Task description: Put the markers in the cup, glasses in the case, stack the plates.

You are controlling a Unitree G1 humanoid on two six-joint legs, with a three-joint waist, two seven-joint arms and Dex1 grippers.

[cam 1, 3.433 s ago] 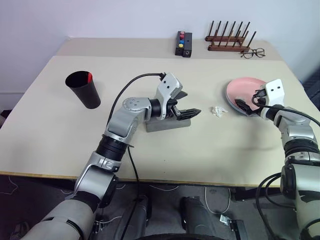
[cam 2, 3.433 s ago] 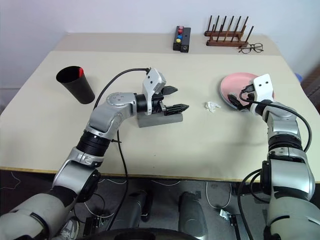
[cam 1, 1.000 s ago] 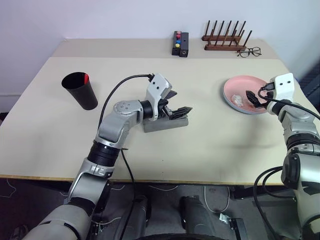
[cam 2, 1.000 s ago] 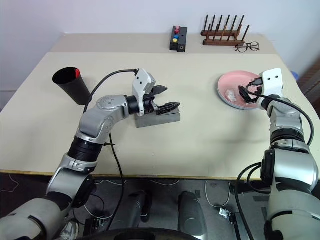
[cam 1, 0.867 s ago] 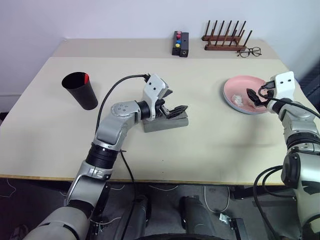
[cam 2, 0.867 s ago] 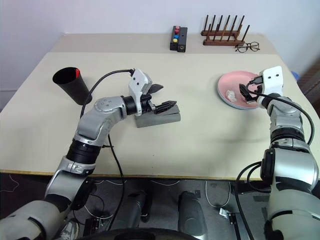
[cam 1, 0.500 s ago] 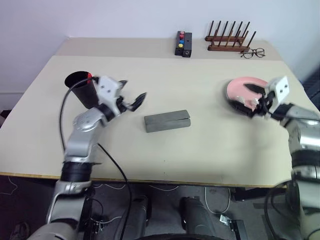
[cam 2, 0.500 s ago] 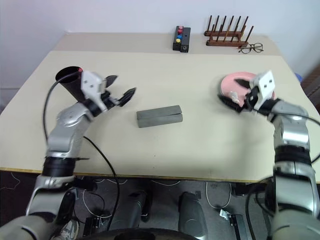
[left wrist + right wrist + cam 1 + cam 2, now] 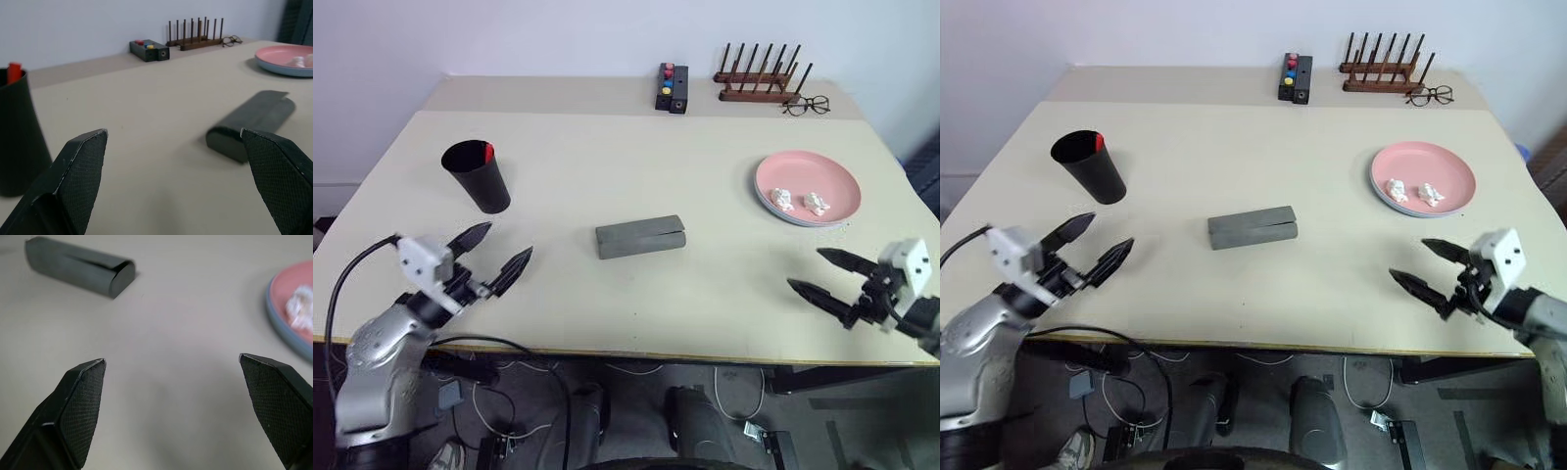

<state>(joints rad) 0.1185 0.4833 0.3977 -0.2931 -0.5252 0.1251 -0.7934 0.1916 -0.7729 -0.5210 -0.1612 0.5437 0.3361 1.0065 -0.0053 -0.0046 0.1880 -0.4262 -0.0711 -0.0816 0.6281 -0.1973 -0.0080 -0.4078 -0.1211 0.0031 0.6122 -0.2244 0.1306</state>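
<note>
pale beige tabletop [image 9: 636, 176] against a plain white wall, seen from above. at the near left edge the left gripper [image 9: 494, 257] hangs with its two black fingers spread wide and nothing between them. beyond it stands the tall black tapered plastic cup [image 9: 478, 176], upright, a red marker cap [image 9: 487, 152] showing inside its rim. mid-table lies the grey elongated glasses case [image 9: 640, 236], closed and flat, well apart from both grippers. along the far edge sit a small black box with coloured buttons [image 9: 673, 86], a dark wooden peg rack [image 9: 762, 78] and thin-rimmed clear spectacles [image 9: 809, 104]. to the right rests the salmon pink round plate [image 9: 807, 186], stacked on a light blue plate [image 9: 286, 333] whose rim shows beneath it, two crumpled white scraps [image 9: 800, 202] on top. at the near right edge the right gripper [image 9: 832, 274] is likewise fully parted and empty.
</note>
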